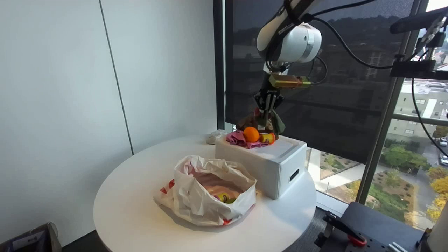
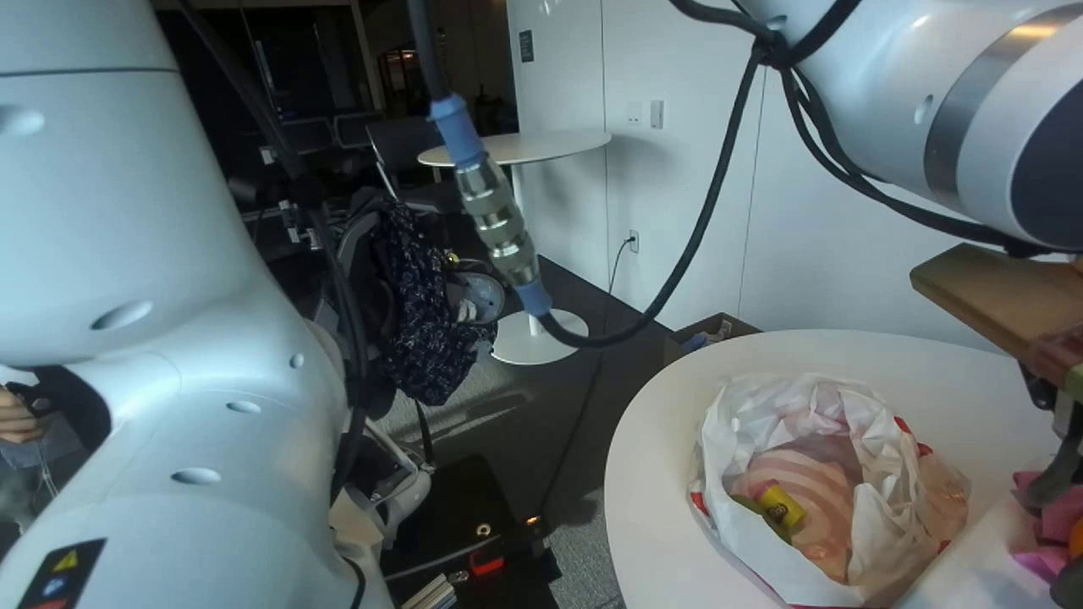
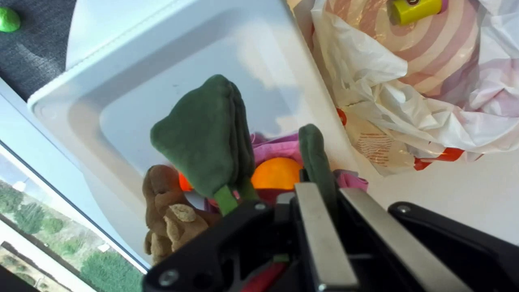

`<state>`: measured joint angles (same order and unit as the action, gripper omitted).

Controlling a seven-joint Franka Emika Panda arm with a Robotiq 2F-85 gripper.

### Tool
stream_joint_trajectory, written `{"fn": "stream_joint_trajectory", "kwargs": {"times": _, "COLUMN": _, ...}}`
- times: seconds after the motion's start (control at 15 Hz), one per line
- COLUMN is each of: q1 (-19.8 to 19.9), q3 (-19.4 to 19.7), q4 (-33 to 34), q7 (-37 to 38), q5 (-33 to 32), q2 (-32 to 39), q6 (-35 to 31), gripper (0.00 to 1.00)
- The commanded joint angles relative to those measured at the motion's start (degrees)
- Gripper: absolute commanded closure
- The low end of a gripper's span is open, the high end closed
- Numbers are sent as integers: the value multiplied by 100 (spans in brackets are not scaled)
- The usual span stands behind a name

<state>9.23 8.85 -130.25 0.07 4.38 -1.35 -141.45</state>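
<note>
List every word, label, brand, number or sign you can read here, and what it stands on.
No words, brands or numbers are legible.
Sticker on the robot arm: yellow warning triangle, no legible wording.
Plastic bag: fine print, too small to read.
Yellow container inside the bag: mark too blurred to read.
Yellow tub beside the orange: label blurred.
Dark wall plaque: too small.

Dark window blind (image 1: 315, 91), partly lowered; green and yellow trees (image 1: 399, 155) outside, below; white wall (image 1: 63, 87), seamed; outlet (image 2: 634, 241) on the wall with dark cord (image 2: 616, 266) plugged in; round white table (image 2: 525, 147), pedestal base; dark speckled cloth (image 2: 436, 321), hanging; open box (image 2: 679, 348) on the floor (image 2: 508, 406), beside the wall.
</note>
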Motion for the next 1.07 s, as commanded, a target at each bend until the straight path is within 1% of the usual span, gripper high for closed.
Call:
{"fn": "stream_joint_trajectory", "kwargs": {"times": 0.0, "q1": 63, "q3": 74, "q4": 38, "q7": 513, "q5": -457, "q2": 506, "q6": -786, "gripper": 98}}
{"fn": "stream_joint_trajectory", "kwargs": {"times": 0.27, "q1": 43, "q3": 134, "q4": 17, "q7": 735, "q5": -403, "q2": 927, "q6": -1015, "gripper": 98}}
{"fn": "stream_joint_trajectory", "kwargs": {"times": 0.53, "q1": 4, "q3": 155, "q4": -99, "q7": 753, "q5": -468, "q2": 1083, "q6": -1406, "gripper": 98}}
{"fn": "stream_joint_trajectory", "kwargs": {"times": 0.6, "q1": 12, "q3": 145, "q4": -112, "q7": 732, "q5": -398, "q2": 1098, "q6": -1451, "gripper": 98}}
{"fn": "stream_joint_trajectory", "kwargs": {"times": 0.67, "q1": 11, "q3": 152, "q4": -132, "q7": 739, "q5": -398, "q2": 1112, "q6": -1542, "gripper": 95}}
{"fn": "stream_joint_trajectory", "kwargs": {"times": 0.73, "q1": 8, "q3": 157, "q4": -179, "q7": 747, "q5": -397, "q2": 1099, "q6": -1711, "gripper": 67}}
{"fn": "stream_joint_trajectory", "kwargs": {"times": 0.8, "q1": 10, "q3": 144, "q4": -206, "q7": 722, "q5": -367, "q2": 1080, "q6": -1785, "gripper": 65}}
{"fn": "stream_joint_trajectory", "kwargs": {"times": 0.87, "q1": 8, "q3": 132, "q4": -244, "q7": 714, "q5": -336, "q2": 1049, "q6": -1875, "gripper": 60}}
{"fn": "stream_joint_trajectory", "kwargs": {"times": 0.93, "q1": 0, "q3": 134, "q4": -288, "q7": 731, "q5": -340, "q2": 1013, "q6": -1999, "gripper": 53}}
{"fn": "stream_joint_trajectory", "kwargs": {"times": 1.0, "q1": -7, "q3": 131, "q4": -319, "q7": 731, "q5": -336, "q2": 982, "q6": -2077, "gripper": 44}}
